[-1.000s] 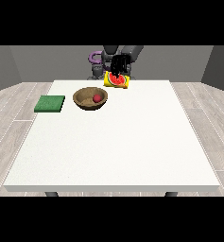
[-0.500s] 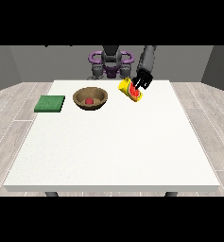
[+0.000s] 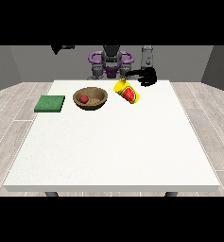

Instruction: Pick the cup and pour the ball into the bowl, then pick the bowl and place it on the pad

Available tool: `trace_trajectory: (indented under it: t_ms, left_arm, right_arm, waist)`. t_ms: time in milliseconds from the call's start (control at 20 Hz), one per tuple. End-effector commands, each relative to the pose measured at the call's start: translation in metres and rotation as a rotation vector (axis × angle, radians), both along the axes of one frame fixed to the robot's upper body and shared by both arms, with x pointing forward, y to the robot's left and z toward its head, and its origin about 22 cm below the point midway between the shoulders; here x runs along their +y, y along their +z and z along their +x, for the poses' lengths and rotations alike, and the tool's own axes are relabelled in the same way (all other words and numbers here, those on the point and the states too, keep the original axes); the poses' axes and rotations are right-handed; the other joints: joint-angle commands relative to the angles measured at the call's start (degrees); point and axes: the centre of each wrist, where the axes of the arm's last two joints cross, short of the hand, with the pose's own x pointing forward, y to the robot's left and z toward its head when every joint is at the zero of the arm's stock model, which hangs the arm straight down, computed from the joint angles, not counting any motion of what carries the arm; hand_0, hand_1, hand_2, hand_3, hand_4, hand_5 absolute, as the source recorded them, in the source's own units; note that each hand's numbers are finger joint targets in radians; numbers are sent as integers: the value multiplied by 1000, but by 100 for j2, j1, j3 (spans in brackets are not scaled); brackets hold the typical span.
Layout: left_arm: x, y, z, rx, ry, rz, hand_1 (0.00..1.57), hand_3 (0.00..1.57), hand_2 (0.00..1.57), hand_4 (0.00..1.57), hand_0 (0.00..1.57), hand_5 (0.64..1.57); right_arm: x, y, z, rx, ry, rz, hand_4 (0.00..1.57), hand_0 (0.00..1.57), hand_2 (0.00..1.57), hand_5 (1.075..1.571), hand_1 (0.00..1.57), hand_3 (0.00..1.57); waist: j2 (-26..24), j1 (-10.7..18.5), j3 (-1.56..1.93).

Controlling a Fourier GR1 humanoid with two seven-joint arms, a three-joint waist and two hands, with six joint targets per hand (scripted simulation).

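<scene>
The white table (image 3: 113,142) fills the centre of the frame, with the robot (image 3: 111,61) standing behind its far edge at upper centre. A brown bowl (image 3: 90,98) rests on the table in the upper-left-centre area and contains a small red ball (image 3: 84,99), which lies left of the bowl's middle. A flat green pad (image 3: 50,103) lies on the table to the left of the bowl, apart from it. A yellow cup (image 3: 126,91) with a red marking lies tilted just right of the bowl, its opening toward the upper left; whether it touches the table cannot be determined. The hand at the view's right (image 3: 147,77) is positioned above and to the right of the cup, apart from it, with its fingers extended toward the left and holding nothing. The other hand is partly visible at the upper left of the frame.
</scene>
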Motion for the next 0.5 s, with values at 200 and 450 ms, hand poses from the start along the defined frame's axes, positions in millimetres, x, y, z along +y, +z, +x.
trace_trajectory:
  t_ms: [200,450]
  left_arm:
    - [98,34,10,-262,-216,-301,0,0,0,0,0,1557]
    - [175,75,5,-194,-275,-245,0,0,0,0,0,1537]
  right_arm:
    - [41,34,-8,-112,-15,-25,488,0,0,1566,0,0]
    - [35,3,-3,-36,-68,-24,484,0,0,1569,0,0]
  waist:
    - [1037,209,78]
    - [991,246,99]
